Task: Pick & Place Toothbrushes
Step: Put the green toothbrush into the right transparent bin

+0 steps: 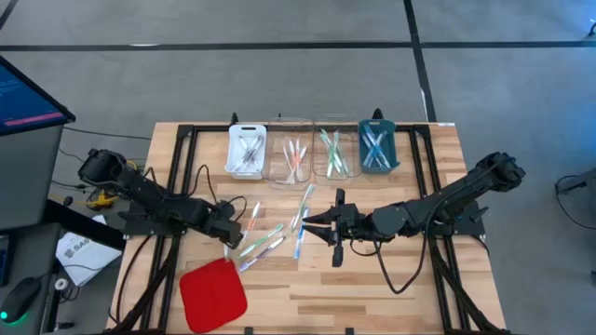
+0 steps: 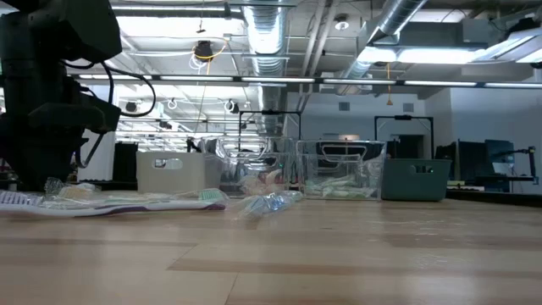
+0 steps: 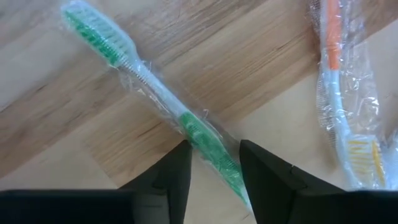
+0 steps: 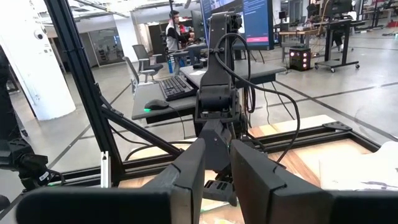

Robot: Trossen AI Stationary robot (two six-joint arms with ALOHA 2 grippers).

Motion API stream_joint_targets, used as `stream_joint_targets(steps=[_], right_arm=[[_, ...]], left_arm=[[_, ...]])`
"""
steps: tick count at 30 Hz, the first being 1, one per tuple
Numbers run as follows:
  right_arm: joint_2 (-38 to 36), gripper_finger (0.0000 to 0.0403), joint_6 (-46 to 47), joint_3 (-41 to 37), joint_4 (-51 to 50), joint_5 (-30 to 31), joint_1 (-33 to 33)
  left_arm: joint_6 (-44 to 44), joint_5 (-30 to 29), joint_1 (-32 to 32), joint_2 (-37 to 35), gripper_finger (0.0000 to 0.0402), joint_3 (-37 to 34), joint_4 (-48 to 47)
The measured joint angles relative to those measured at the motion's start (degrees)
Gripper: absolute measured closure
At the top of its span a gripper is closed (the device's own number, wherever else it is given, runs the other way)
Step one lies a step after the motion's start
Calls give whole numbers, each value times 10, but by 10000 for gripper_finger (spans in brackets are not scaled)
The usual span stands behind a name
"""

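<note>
Several wrapped toothbrushes lie loose on the wooden table between the arms, one cluster [image 1: 261,242] by my left gripper and others [image 1: 303,209] near my right. More lie in the four trays [image 1: 247,149] along the far edge. My left gripper [image 1: 240,233] is down at the table. In its wrist view its open fingers [image 3: 216,158] stand on either side of the green handle of a clear-wrapped toothbrush [image 3: 155,93] lying flat; I cannot tell if they touch it. My right gripper [image 1: 309,223] hovers open and empty, pointing toward the left arm [image 4: 214,93].
A red square pad [image 1: 212,293] lies near the table's near-left corner. An orange-accented toothbrush [image 3: 339,81] lies beside the green one. White, two clear and blue trays [image 1: 377,147] stand in a row at the far edge. Bare wood shows at the near right.
</note>
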Motion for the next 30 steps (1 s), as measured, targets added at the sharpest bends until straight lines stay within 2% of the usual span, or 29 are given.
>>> stream_joint_targets(steps=[7, 15, 30], right_arm=[[0, 330, 0, 0, 0, 0, 0], [0, 330, 0, 0, 0, 0, 0], [0, 330, 0, 0, 0, 0, 0]], left_arm=[[0, 8, 9, 12, 311, 1, -3], [1, 3, 9, 4, 384, -1, -5], [56, -62, 7, -115, 396, -4, 20]])
